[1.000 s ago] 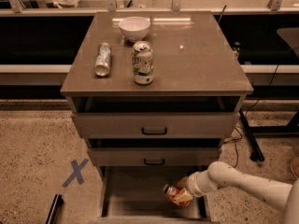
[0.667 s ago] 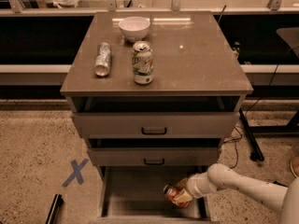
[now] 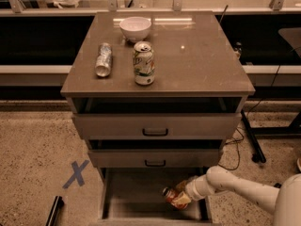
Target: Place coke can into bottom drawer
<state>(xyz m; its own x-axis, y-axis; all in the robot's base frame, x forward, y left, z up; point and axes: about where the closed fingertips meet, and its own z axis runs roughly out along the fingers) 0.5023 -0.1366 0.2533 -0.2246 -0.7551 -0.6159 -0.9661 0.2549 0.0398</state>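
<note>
The dented red-orange coke can (image 3: 170, 196) tilts (dark end leftward) over the grey-brown bottom drawer (image 3: 134, 199). The white gripper (image 3: 181, 195), reaching in from the right, is releasing it.

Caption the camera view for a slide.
Gripper releases the coke can over the open bottom drawer; upright can, lying can and bowl sit atop.

A grey-brown bench (image 3: 197, 65) stands on speckled floor (image 3: 33, 149) marked with a blue tape cross (image 3: 75, 174); dark shelving (image 3: 37, 41) runs behind its back edge. My gripper (image 3: 178, 197) hangs below its front right corner.
</note>
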